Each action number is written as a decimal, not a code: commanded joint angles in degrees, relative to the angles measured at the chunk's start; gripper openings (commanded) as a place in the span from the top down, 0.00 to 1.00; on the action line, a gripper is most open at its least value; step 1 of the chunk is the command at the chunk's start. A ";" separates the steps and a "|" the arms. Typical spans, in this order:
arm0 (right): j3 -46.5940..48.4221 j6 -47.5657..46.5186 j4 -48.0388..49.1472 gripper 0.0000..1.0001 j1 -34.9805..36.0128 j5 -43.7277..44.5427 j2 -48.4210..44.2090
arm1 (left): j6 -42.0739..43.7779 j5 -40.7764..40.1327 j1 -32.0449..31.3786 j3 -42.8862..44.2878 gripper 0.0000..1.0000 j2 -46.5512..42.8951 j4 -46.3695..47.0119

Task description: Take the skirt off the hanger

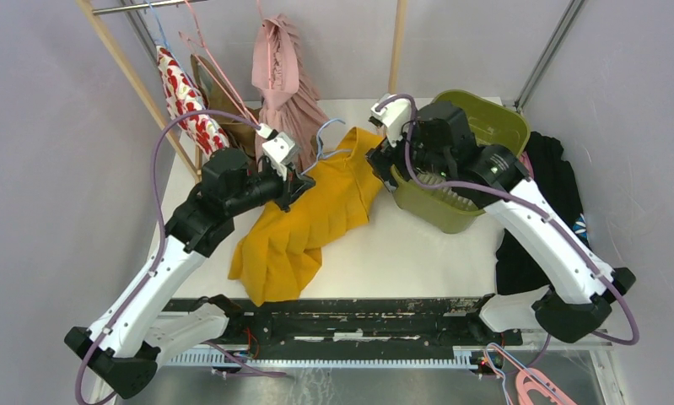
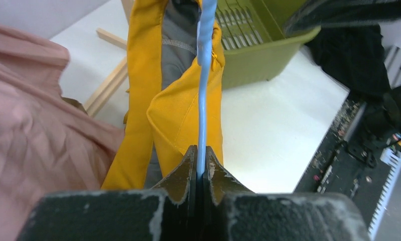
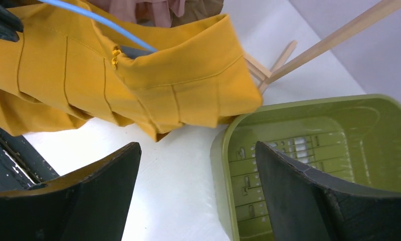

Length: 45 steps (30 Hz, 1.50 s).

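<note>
At far left of the white table [image 1: 401, 245], a red-and-white patterned garment [image 1: 181, 101] and a pink pleated garment [image 1: 284, 84] hang from the wooden rack [image 1: 131, 76]. Left gripper [image 2: 202, 168] has its jaws pressed together on a thin light-blue wire hanger [image 2: 204, 75], pinching the wire. Mustard-yellow skirt [image 1: 316, 219] lies across the table between the arms, hem toward the near edge, waistband lifted, and the wire runs into the waistband beside the zip, so the skirt is on the hanger. Right gripper [image 3: 197, 150] hovers with jaws spread wide and holding nothing, just beside the waistband and over the rim of an olive-green plastic basket [image 3: 313, 106]. Black cloth [image 1: 552, 186] is heaped at the far right, touching the basket.
</note>
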 commanded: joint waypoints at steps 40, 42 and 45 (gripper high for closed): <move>0.26 19.43 17.94 0.29 -0.23 -4.19 5.93 | -0.06 3.11 -0.29 2.16 0.97 -6.05 2.92; -0.42 18.36 17.47 0.29 -0.23 -0.89 5.92 | -0.11 2.97 -0.23 2.07 0.97 -6.25 2.92; -0.62 17.32 16.07 0.35 -0.27 1.75 6.14 | 0.02 2.61 -0.23 1.85 0.97 -6.57 2.92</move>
